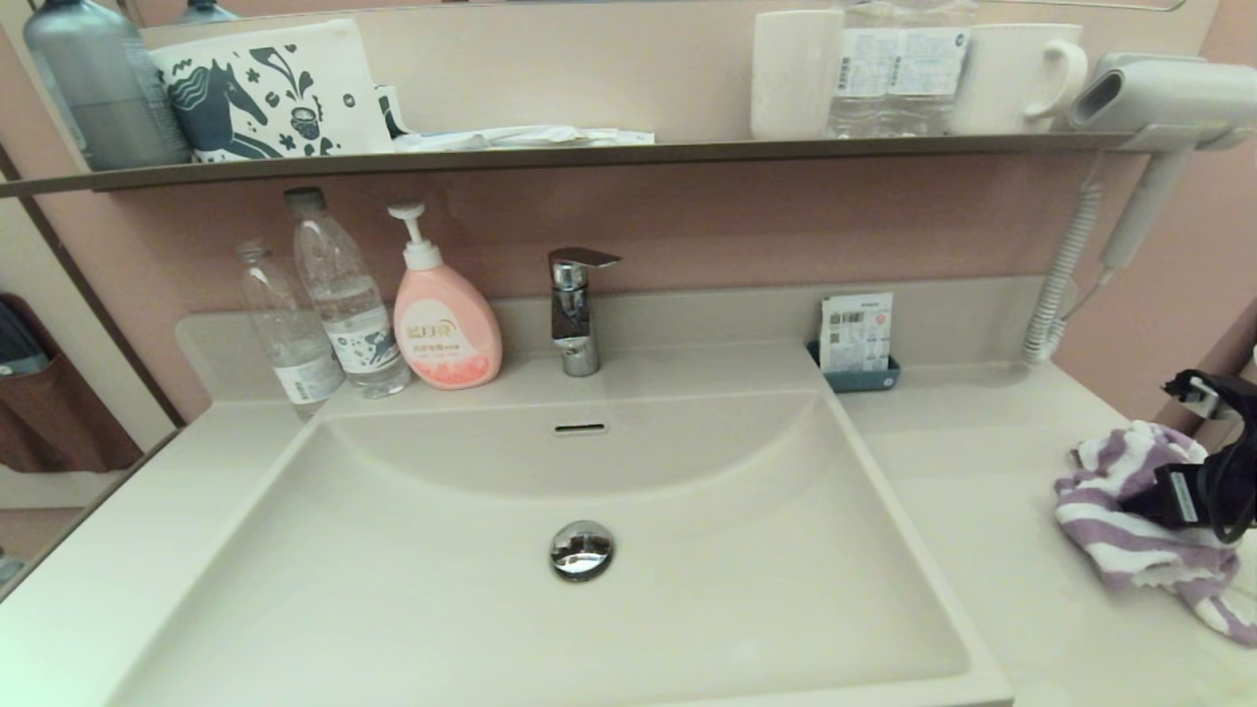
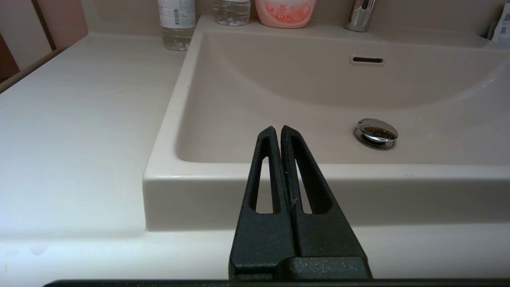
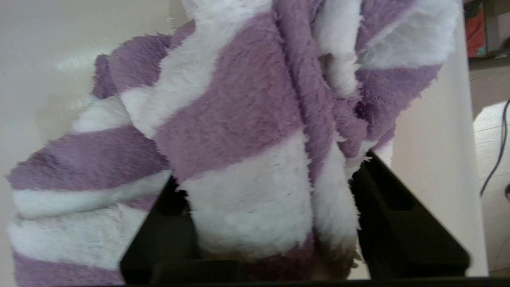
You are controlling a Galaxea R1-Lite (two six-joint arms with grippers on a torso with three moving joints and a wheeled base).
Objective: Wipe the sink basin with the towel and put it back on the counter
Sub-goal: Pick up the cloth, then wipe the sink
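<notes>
The purple and white striped towel (image 1: 1120,511) lies bunched on the counter (image 1: 982,471) at the far right, beside the sink basin (image 1: 737,589). My right gripper (image 1: 1169,496) is at the towel, and in the right wrist view it (image 3: 271,171) stands open, its black fingers (image 3: 398,207) spread wide on either side of the towel (image 3: 239,119). The basin holds only its chrome drain plug (image 1: 581,548). My left gripper (image 2: 277,128) is shut on nothing, low in front of the basin's front rim (image 2: 318,171), out of the head view.
A chrome tap (image 1: 577,309), a pink soap pump bottle (image 1: 444,324) and two clear bottles (image 1: 339,295) stand along the back. A small blue tray with a packet (image 1: 857,344) sits at back right. A hair dryer (image 1: 1149,98) hangs at the right wall.
</notes>
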